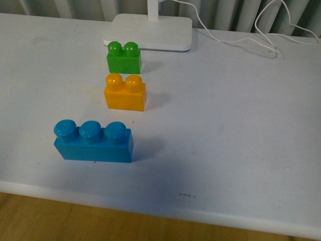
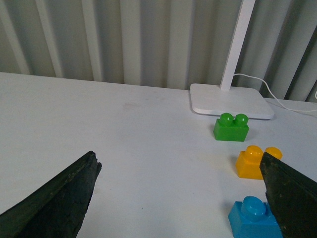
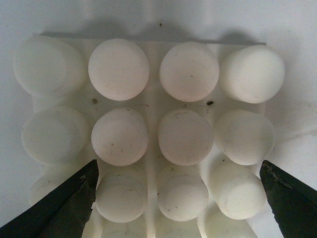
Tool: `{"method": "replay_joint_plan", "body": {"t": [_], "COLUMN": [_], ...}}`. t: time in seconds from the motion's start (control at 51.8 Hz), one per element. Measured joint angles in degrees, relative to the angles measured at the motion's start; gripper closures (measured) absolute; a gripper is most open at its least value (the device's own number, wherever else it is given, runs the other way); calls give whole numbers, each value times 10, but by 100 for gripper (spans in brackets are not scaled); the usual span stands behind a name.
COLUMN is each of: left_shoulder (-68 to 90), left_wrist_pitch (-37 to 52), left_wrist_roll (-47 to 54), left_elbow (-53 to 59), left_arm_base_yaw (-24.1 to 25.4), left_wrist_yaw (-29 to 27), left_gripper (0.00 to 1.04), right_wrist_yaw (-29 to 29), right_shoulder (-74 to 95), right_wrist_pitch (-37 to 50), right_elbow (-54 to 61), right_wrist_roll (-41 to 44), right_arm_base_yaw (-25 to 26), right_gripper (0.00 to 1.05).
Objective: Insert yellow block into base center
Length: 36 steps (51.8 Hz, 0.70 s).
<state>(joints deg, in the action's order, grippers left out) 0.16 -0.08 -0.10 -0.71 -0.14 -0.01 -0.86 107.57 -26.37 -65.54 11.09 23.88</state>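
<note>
Yellow block (image 1: 125, 93): small yellow-orange two-stud plastic brick, on table (image 1: 225, 125) between green brick (image 1: 124, 57) and blue brick (image 1: 94, 143).
Base (image 3: 153, 106): white studded square plate, beneath right end effector (image 3: 178, 171), spread apart.
Left end effector (image 2: 179, 163): spread, empty; grasp block's sides squarely.

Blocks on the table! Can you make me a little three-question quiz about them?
1. True or false: the yellow block stands between the green block and the blue block.
2. How many studs top the blue block? A two, B three, C four.
3. Fill in: in the right wrist view, the open right gripper hovers over the white studded ____.
Key: 1 true; 2 B; 3 base.
</note>
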Motion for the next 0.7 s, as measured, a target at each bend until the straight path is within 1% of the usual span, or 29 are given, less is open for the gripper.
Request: {"method": "replay_joint_plan", "body": {"t": [0.232, 0.406, 0.56, 0.676, 0.695], "left_shoulder": [0, 0, 0, 0, 0], "left_wrist_pitch": [0, 0, 0, 0, 0], "left_wrist_roll": [0, 0, 0, 0, 0], "left_elbow": [0, 0, 0, 0, 0], "left_arm_base_yaw": [0, 0, 0, 0, 0], "left_wrist_yaw": [0, 0, 0, 0, 0], "left_gripper": [6, 6, 6, 6, 6], "right_wrist_yaw": [-15, -26, -40, -47, -44], "right_shoulder": [0, -12, -22, -36, -41], "right_wrist_pitch": [-1, 8, 23, 39, 46], "right_elbow": [4, 24, 52, 78, 86], "right_wrist_roll": [0, -15, -39, -73, -84], "right_arm_base_yaw": [-4, -21, -49, -83, -96], "right_gripper": [9, 9, 9, 9, 9]}}
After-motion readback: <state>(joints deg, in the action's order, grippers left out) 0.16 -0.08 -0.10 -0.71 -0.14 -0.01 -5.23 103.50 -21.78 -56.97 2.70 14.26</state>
